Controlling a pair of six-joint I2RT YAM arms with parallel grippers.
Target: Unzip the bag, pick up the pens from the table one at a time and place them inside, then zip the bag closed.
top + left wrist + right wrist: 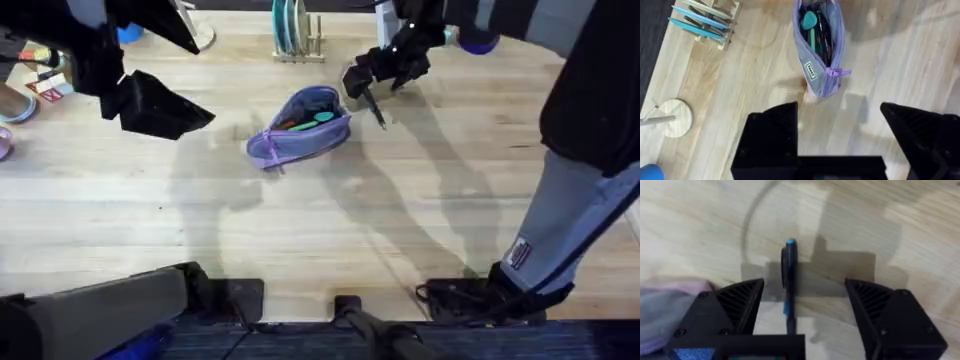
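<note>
- The bag [300, 124] lies open in the middle of the table [320, 240], with its zip undone.
- Some pens [812, 30] are already inside it, a teal one and some dark ones.
- One dark pen [789, 280] with a blue tip lies on the wood, just to the right of the bag.
- The right gripper [802, 307] hangs right over this pen, with its fingers spread wide and nothing held.
- In the right wrist view, the pen lies between the two fingers, nearer one of them than the other.
- The pen's long way points straight out from the gripper, so the fingers stand on each side of it and can close across it.
- The right arm is much the nearer one to this pen.
- The left gripper [840, 140] is up over the left side of the table, well apart from the bag, with its fingers spread and empty.
- The next step is likely for the right gripper to go down and pinch the pen.
- The bag's open mouth is close by, so the pen has only a short way to go.
</note>
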